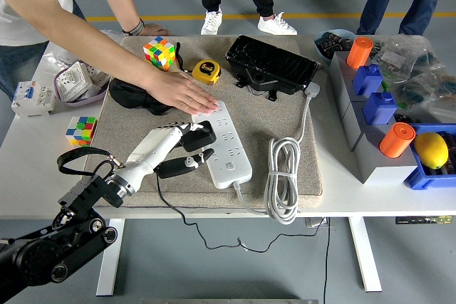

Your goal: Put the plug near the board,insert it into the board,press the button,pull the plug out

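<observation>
Left hand (187, 149) is gripping the black plug (200, 137), pressing it against the power strip (224, 144) edge. A person's hand (187, 95) is steadying the strip; insertion looks incomplete, with button press and pull-out remaining.

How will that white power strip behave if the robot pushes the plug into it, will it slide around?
The power strip looks light and rigid, so it would likely skate on the mat if pushed sideways. The person's hand pressing its far end probably steadies it. Its coiled white cable looks floppy and should offer little anchoring.
</observation>
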`<state>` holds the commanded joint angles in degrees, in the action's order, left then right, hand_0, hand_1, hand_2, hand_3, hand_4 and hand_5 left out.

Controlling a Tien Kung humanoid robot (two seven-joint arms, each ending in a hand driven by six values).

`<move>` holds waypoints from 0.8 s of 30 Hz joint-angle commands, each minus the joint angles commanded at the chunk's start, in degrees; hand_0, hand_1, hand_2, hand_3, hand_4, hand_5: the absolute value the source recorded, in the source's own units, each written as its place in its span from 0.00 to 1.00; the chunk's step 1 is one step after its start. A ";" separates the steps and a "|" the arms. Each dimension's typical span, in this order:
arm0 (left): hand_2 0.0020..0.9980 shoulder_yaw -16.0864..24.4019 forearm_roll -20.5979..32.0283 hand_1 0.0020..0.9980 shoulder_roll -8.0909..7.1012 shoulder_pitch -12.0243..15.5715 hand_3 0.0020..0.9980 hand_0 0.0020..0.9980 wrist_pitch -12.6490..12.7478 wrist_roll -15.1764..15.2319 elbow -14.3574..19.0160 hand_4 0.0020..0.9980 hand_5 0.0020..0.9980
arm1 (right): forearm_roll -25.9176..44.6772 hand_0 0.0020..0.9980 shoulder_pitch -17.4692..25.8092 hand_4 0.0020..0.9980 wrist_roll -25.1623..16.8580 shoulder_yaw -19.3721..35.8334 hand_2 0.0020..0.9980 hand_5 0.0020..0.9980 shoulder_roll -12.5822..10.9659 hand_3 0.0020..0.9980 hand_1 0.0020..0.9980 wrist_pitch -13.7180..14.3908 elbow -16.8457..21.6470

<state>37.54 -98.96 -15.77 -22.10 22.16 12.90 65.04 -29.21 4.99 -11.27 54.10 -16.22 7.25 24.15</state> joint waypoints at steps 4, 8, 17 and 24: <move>0.79 -0.49 -0.07 0.80 0.10 -0.86 0.76 0.77 -0.10 -0.15 0.12 0.77 0.93 | 0.01 0.61 -0.01 0.72 0.00 -0.05 0.56 0.22 0.01 0.54 0.61 -0.01 0.01; 0.79 -0.56 -0.18 0.80 0.19 -1.62 0.76 0.77 -0.22 -0.29 0.18 0.77 0.93 | 0.00 0.61 -0.06 0.72 -0.01 -0.14 0.56 0.22 -0.04 0.54 0.61 -0.01 0.03; 0.78 -0.92 -0.20 0.80 0.28 -2.42 0.76 0.76 -0.33 -0.48 0.38 0.77 0.93 | 0.05 0.61 -0.04 0.72 -0.04 0.03 0.56 0.22 0.01 0.54 0.61 -0.03 0.01; 0.78 -0.05 0.69 0.80 -0.28 -1.88 0.75 0.76 -0.29 -0.31 2.29 0.77 0.93 | 0.01 0.61 -0.03 0.72 -0.04 0.00 0.56 0.22 0.01 0.54 0.61 -0.04 0.04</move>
<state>37.48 -98.27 -16.05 -23.98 21.87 12.59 67.34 -29.20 4.96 -11.31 54.10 -16.22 7.20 24.18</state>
